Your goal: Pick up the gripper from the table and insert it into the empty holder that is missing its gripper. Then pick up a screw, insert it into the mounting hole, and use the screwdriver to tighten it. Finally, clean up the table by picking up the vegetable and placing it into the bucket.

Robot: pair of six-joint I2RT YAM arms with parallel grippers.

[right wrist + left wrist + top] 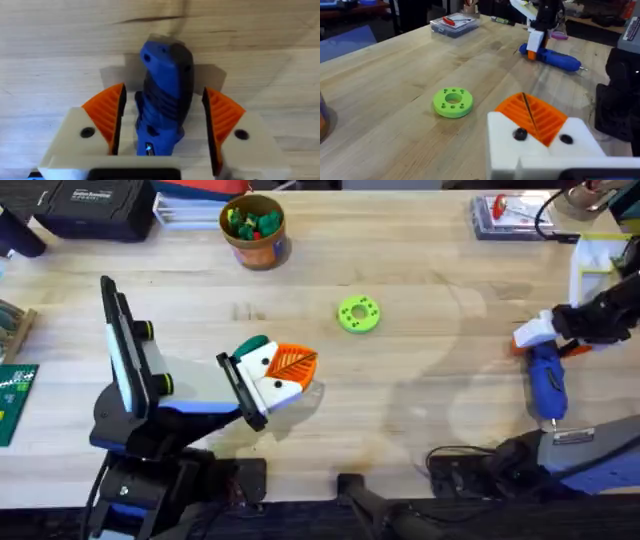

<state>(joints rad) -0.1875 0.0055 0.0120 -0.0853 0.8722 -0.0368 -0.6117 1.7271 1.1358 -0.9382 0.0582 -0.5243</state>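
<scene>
The screwdriver is lying on the table directly between the orange pads of the right pincer, its blue body running away from the wrist. The pads are standing apart on either side of it, with a sliver of space showing at each flank, so the right pincer is straddling the tool rather than clamping it. From overhead the screwdriver is sitting just under that pincer, its pale tip pointing toward the arm's base.

The left pincer is held above the table, well apart from the right one. A teal piece, probably the vegetable, is peeking out just behind it. Whether its fingers are pressed together or holding something is hard to judge; I cannot tell. Just beyond it lies a lime-green disc, and farther off the bucket is standing with toy pieces inside.

The risk now lies in the closing: the screwdriver's body is rounded and smooth, so if the pads are biting off-centre or too near one end, it may roll or tip down once lifted.
</scene>
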